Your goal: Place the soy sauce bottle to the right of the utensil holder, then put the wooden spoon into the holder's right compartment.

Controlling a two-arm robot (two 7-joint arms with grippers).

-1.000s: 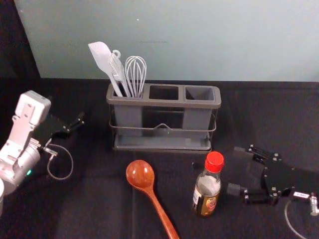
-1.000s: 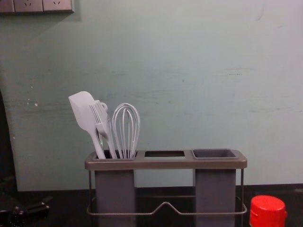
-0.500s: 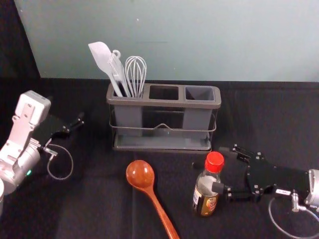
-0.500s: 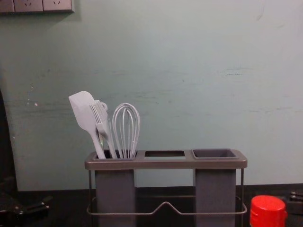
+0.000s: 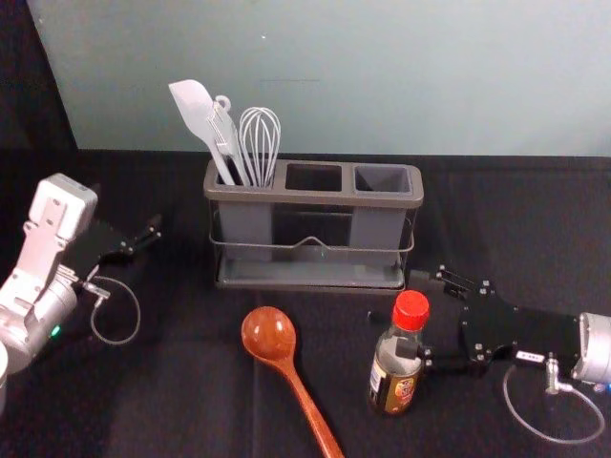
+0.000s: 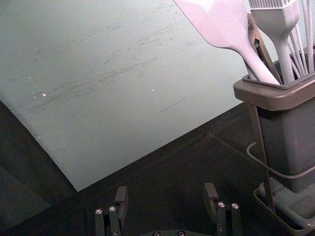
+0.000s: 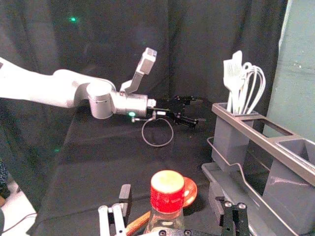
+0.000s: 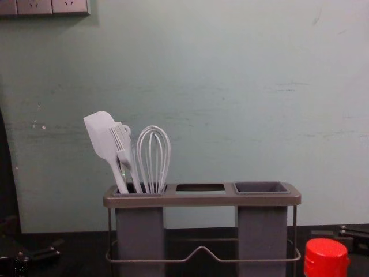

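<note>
Grab step, I'd say: right gripper (image 7: 170,192) spread wide at the soy sauce bottle (image 5: 392,389), in front of the holder (image 5: 315,198) (left gripper (image 6: 166,189) idles open, off left). Next: squeeze, then shift it right.

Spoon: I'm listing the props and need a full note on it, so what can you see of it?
The spoon is glossy red-brown, apparently wood, with a rounded bowl that catches the light and a long, slim handle. It lies on the dark cloth in front of the holder, to the left of the upright bottle. The bowl end is nearer the holder; the handle slants right towards the robot, its end cut off by the head view's edge. Only the cloth appears to touch it.
</note>
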